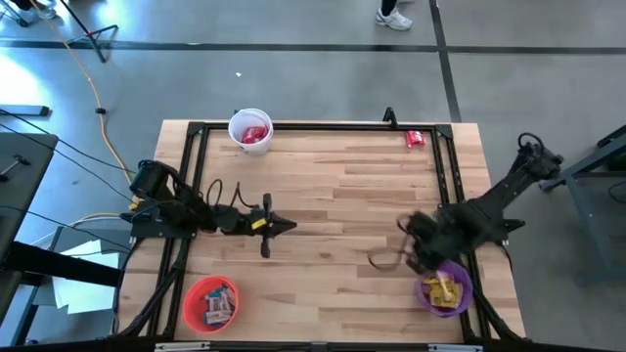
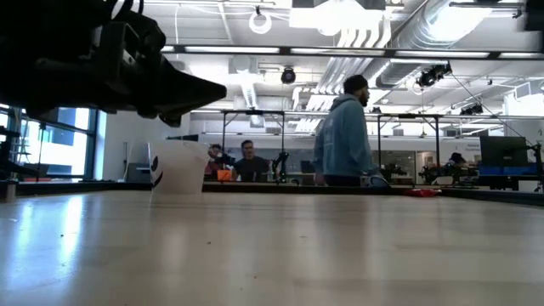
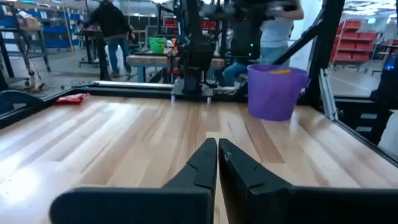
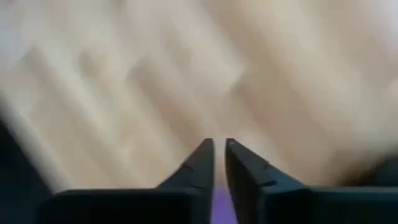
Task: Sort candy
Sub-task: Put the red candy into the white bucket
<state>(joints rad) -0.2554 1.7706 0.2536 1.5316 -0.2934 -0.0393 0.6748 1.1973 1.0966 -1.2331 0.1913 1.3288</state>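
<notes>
The candy shows as one red packet (image 1: 416, 138) lying flat near the table's far right corner, also visible in the left wrist view (image 3: 69, 98). More candy lies in the cups: red in the white cup (image 1: 250, 130), blue-and-white bars in the orange cup (image 1: 209, 303), yellow in the purple cup (image 1: 445, 288). My left gripper (image 1: 291, 226) is shut and empty, level over the table's middle (image 3: 217, 142). My right gripper (image 1: 419, 256) points down just left of the purple cup, blurred; its fingers (image 4: 219, 144) stand almost together with nothing seen between them.
A black frame rail (image 1: 323, 126) runs round the wooden table top. Bare wood lies between the two arms and toward the far edge. Beyond the far edge a person in a blue jacket (image 2: 344, 132) stands among other tables and seated people.
</notes>
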